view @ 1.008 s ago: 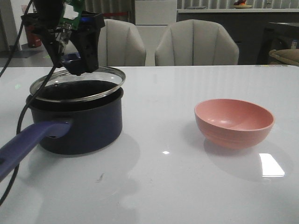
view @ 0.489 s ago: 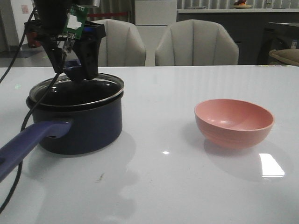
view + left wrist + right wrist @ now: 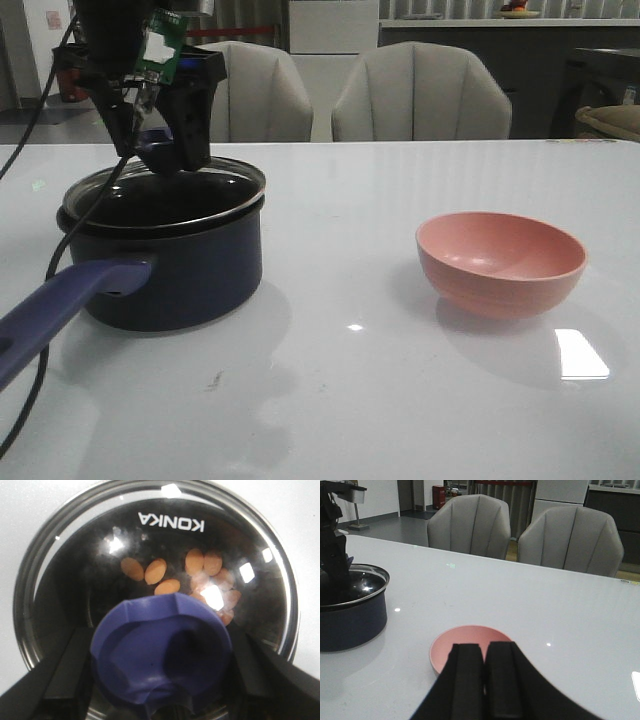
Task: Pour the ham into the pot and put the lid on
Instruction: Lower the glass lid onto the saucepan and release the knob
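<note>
resting flat on pot (image 3: 170, 270): glass lid (image 3: 215, 185), fragile, slippery; left gripper (image 3: 158, 150) clamped on its knob (image 3: 160, 650). ham (image 3: 165, 572) beneath. right gripper (image 3: 482, 680) together, over bowl (image 3: 500, 262) at three o'clock.

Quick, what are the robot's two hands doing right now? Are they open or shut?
Left gripper: shut on the lid by its knob, lid sitting on the pot.
Right gripper: shut, holding nothing, above the pink bowl.
</note>
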Robot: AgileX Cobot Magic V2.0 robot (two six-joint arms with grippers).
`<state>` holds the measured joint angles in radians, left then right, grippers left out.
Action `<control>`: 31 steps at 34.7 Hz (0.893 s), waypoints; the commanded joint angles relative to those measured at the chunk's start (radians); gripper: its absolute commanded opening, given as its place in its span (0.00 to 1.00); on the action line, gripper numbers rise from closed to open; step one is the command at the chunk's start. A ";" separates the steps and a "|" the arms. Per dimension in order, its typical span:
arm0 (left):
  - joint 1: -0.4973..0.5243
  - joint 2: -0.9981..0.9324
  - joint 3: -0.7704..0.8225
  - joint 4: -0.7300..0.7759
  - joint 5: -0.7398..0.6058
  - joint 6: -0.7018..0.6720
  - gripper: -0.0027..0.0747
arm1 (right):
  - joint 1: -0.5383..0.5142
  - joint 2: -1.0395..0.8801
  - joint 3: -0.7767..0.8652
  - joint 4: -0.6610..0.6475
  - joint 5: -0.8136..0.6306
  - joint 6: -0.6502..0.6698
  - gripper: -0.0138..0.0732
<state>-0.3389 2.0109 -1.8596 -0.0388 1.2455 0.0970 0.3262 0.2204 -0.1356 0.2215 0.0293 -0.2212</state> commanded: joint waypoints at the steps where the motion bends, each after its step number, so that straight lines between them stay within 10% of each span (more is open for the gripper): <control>1: -0.007 -0.061 -0.032 0.007 0.025 -0.001 0.45 | 0.001 0.007 -0.028 0.007 -0.085 -0.010 0.33; 31: -0.007 -0.103 0.030 -0.036 0.025 -0.001 0.45 | 0.001 0.007 -0.028 0.007 -0.085 -0.010 0.33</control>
<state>-0.3389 1.9761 -1.8094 -0.0669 1.2463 0.0970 0.3262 0.2204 -0.1356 0.2215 0.0293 -0.2212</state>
